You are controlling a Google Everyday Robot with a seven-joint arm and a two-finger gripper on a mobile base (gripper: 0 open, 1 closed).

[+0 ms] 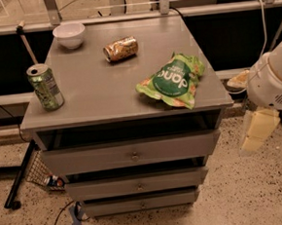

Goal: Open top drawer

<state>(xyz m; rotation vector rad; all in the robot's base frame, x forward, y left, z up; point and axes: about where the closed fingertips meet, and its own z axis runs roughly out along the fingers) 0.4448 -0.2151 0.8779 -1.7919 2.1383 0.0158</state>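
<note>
The top drawer (129,154) is the widest of three grey drawers in the cabinet, with a plain grey front and a small round metal knob (135,157) at its centre. A dark gap shows between its front and the cabinet top. Its front stands slightly forward of the two narrower drawers below (137,184). My gripper (257,130) shows as a cream-coloured part hanging under the white round arm joint (275,79) at the right edge. It is to the right of the cabinet, level with the top drawer and apart from it.
On the cabinet top (95,93) stand a green can (45,87) at front left, a white bowl (69,35) at back left, a brown can on its side (121,48) and a green snack bag (173,81) at front right. A wire basket (41,172) and black stand leg (19,182) sit on the floor at left.
</note>
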